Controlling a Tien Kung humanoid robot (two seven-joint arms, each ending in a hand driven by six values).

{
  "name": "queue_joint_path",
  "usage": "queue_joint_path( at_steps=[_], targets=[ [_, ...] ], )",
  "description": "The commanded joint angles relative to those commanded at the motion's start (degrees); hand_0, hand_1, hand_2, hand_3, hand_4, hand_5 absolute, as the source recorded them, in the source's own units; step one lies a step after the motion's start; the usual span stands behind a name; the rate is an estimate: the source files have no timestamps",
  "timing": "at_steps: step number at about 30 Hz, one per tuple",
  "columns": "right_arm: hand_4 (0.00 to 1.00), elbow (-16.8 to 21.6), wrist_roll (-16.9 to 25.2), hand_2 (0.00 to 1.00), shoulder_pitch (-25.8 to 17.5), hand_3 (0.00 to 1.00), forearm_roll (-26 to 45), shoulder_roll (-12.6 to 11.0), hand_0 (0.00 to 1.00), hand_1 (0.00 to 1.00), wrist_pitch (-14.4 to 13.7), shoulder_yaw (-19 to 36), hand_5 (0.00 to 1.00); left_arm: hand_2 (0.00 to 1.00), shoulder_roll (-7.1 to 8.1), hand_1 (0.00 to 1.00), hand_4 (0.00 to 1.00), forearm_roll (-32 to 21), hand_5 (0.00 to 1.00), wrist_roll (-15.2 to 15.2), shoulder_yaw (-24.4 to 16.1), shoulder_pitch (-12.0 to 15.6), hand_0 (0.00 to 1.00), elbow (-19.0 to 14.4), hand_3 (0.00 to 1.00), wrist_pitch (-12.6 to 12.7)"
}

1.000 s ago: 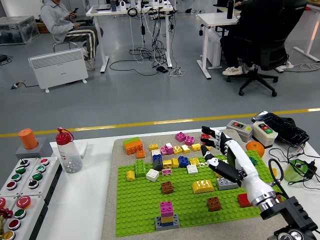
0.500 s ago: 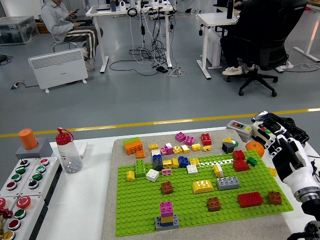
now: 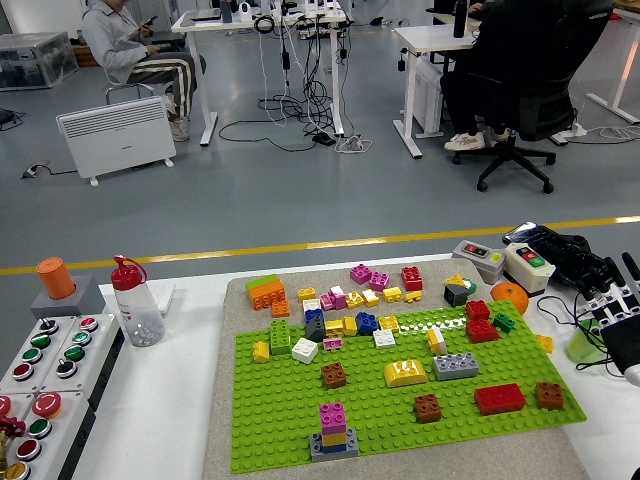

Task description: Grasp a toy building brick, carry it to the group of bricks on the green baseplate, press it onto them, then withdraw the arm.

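The green baseplate (image 3: pixel 290 420) lies on a grey mat in the middle of the table. A group of small bricks (image 3: pixel 350 322) sits along its far edge, with more loose bricks behind it. A pink, yellow and grey stack (image 3: pixel 333 430) stands at the plate's front. A red brick (image 3: pixel 500 398), two brown bricks (image 3: pixel 428 407), a yellow brick (image 3: pixel 405 373) and a grey brick (image 3: pixel 455 366) sit on the plate's right half. My right hand (image 3: pixel 615 305) is at the right edge, off the plate, with fingers spread and empty. The left arm is out of view.
A clear bottle with a red cap (image 3: pixel 135 300) and a panel of round buttons (image 3: pixel 40 350) stand at the left. Two button boxes (image 3: pixel 510 262), an orange (image 3: pixel 510 297), a black device (image 3: pixel 562 255) and a green cup (image 3: pixel 585 340) crowd the right side. People sit at desks beyond the table.
My right hand has pulled back from over the bricks at the plate's right half to the table's right edge. It holds nothing.
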Motion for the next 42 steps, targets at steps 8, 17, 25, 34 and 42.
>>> queue_joint_path(
  at_steps=[8, 17, 25, 34, 42],
  targets=[
    [0.493, 0.4, 0.4, 0.749, -1.6, 0.654, 3.6, -0.8, 0.788, 0.759, -1.1, 1.7, 0.545, 0.674, 0.04, 0.686, 0.293, -0.6, 0.998, -0.1, 0.0, -0.5, 0.657, 0.0, 0.581, 0.1],
    [0.489, 0.8, 0.6, 0.746, -2.2, 0.649, 4.4, -0.7, 0.782, 0.753, -1.4, 2.0, 0.542, 0.673, 0.08, 0.685, 0.294, -0.9, 0.998, -0.3, 0.0, -0.8, 0.656, 0.0, 0.582, 0.2],
    [0.476, 0.6, 0.0, 0.733, -2.5, 0.654, 4.7, -0.7, 0.776, 0.721, -1.6, 1.8, 0.531, 0.674, 0.23, 0.684, 0.294, -0.8, 0.998, -0.3, -0.1, -1.2, 0.656, 0.0, 0.58, 0.2],
    [0.468, 0.1, -0.5, 0.735, -3.0, 0.655, 5.1, -0.4, 0.773, 0.719, -1.7, 1.5, 0.525, 0.674, 0.27, 0.683, 0.294, -0.9, 0.998, -0.4, 0.0, -1.5, 0.656, 0.0, 0.58, 0.2],
    [0.466, 0.1, -0.4, 0.733, -3.1, 0.649, 5.5, -0.5, 0.767, 0.719, -1.9, 1.4, 0.517, 0.673, 0.3, 0.685, 0.293, -0.8, 0.998, -0.4, -0.1, -1.5, 0.656, 0.0, 0.579, 0.2]
  ],
)
